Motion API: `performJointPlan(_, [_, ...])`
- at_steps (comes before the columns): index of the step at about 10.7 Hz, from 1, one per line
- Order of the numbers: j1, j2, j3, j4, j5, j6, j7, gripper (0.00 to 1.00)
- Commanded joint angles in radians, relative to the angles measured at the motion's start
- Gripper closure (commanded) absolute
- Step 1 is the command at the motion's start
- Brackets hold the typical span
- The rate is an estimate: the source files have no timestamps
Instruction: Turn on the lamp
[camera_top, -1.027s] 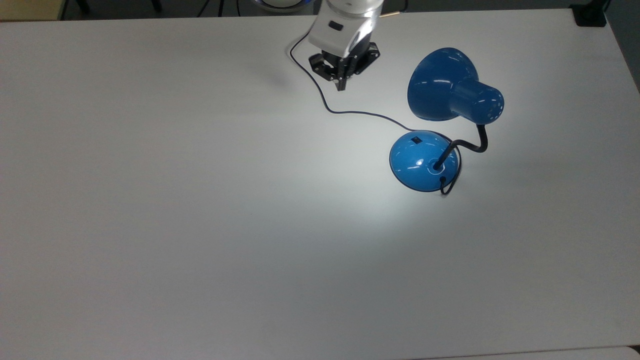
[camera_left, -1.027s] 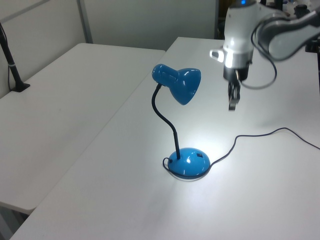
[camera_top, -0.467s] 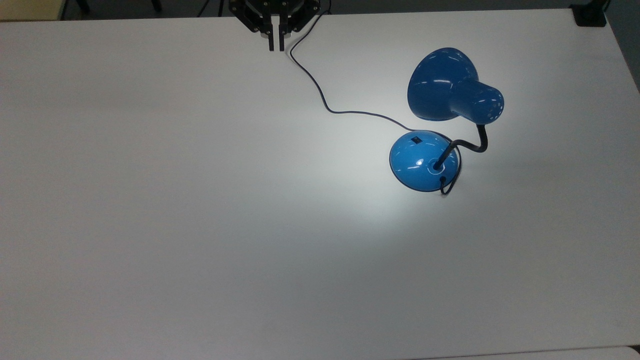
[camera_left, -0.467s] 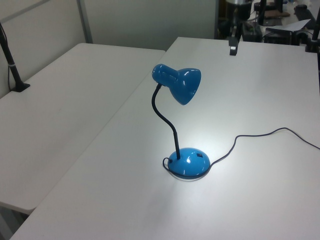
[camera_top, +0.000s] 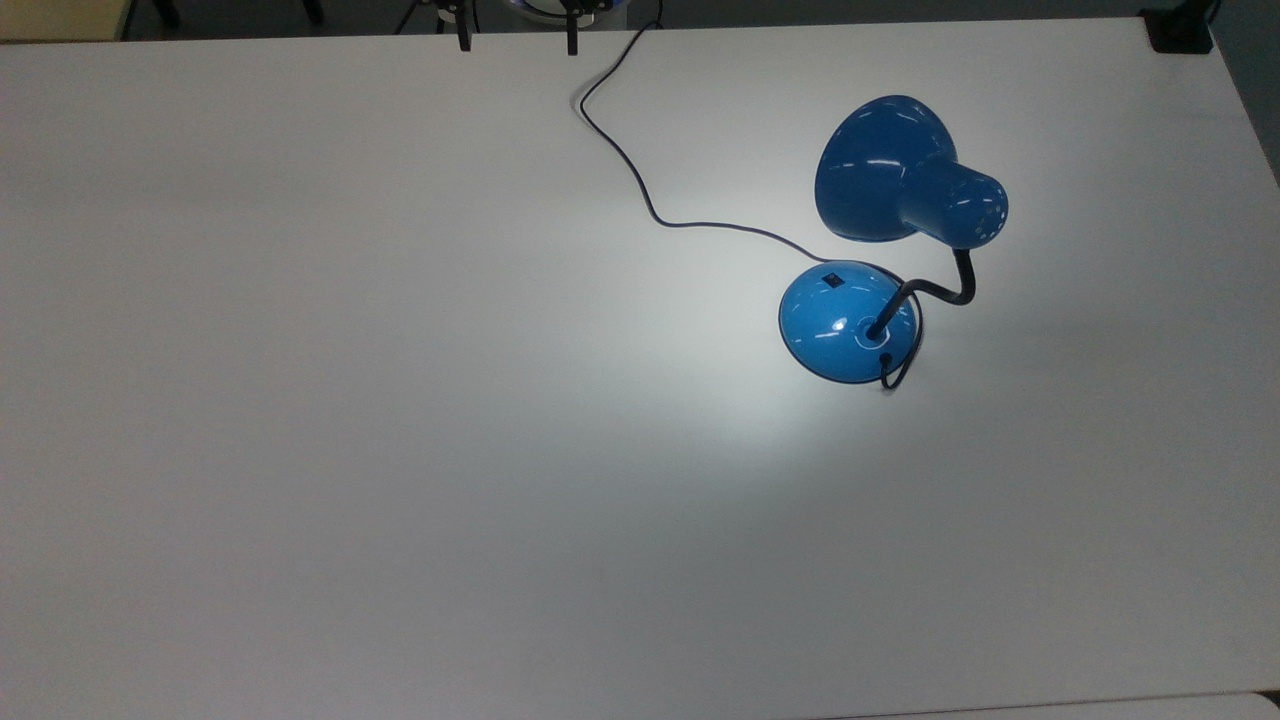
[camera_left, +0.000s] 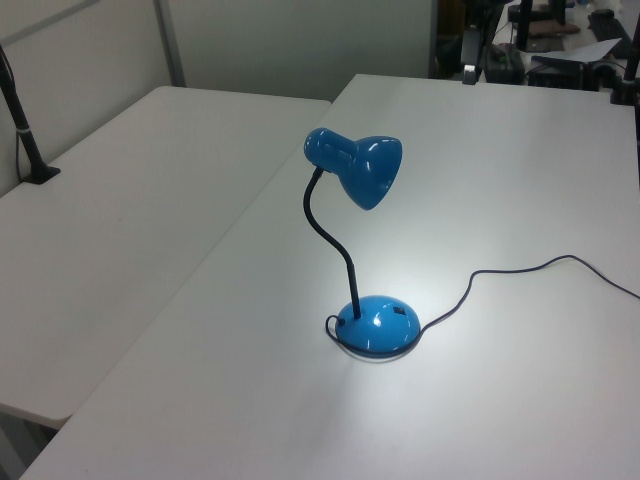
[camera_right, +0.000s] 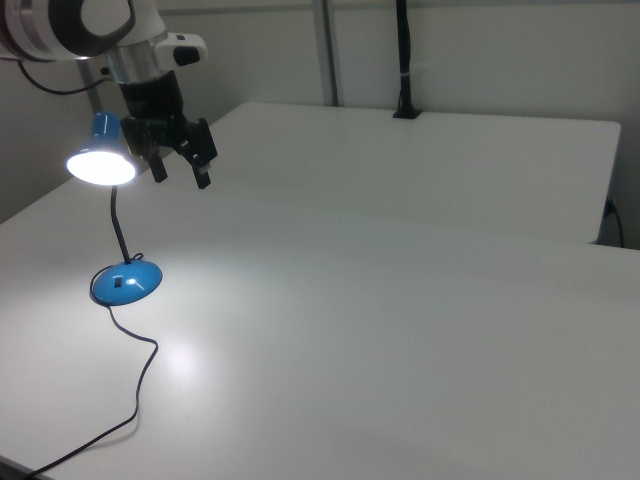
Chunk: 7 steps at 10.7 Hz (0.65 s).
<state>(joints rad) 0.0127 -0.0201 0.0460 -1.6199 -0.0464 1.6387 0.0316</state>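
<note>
Hanging high above the white table (camera_right: 400, 300), the Panda arm (camera_right: 95, 25) points its wrist downward in the right view, with the black gripper (camera_right: 180, 172) tilted slightly and its two fingers (camera_right: 201, 176) spread wide apart, holding nothing. In that view the gripper sits just to the right of the lamp's shade, level with it and partly overlapping it, so how far in front of or behind the shade it hangs cannot be told. In the top view the two fingertips (camera_top: 572, 45) poke in at the upper edge, well apart from each other and far from the lamp's base; everything above them is cut off. In the left view only a small piece of the gripper (camera_left: 468, 72) is seen at the top edge beyond the table's far end, too little to make out clearly.

The blue desk lamp (camera_top: 905, 185) stands on the table, lit: its shade (camera_right: 100, 165) glows white in the right view and a bright patch lies on the tabletop beside the base (camera_top: 848, 320). The black gooseneck (camera_left: 328, 235) rises from the domed base and bends over to the shade. A small black switch (camera_top: 831, 279) sits on the base's upper side. The black cord (camera_top: 640, 190) loops behind the base and snakes away to the table's far edge, where it passes from sight.
</note>
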Motion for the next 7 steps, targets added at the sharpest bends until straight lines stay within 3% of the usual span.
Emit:
performJointPlan(1, [-0.017,0.003,-0.003,0.029,0.003,-0.071,0.008,0.0])
performJointPlan(7, [-0.019,0.003,-0.003,0.035,0.0,-0.074,0.016,0.0])
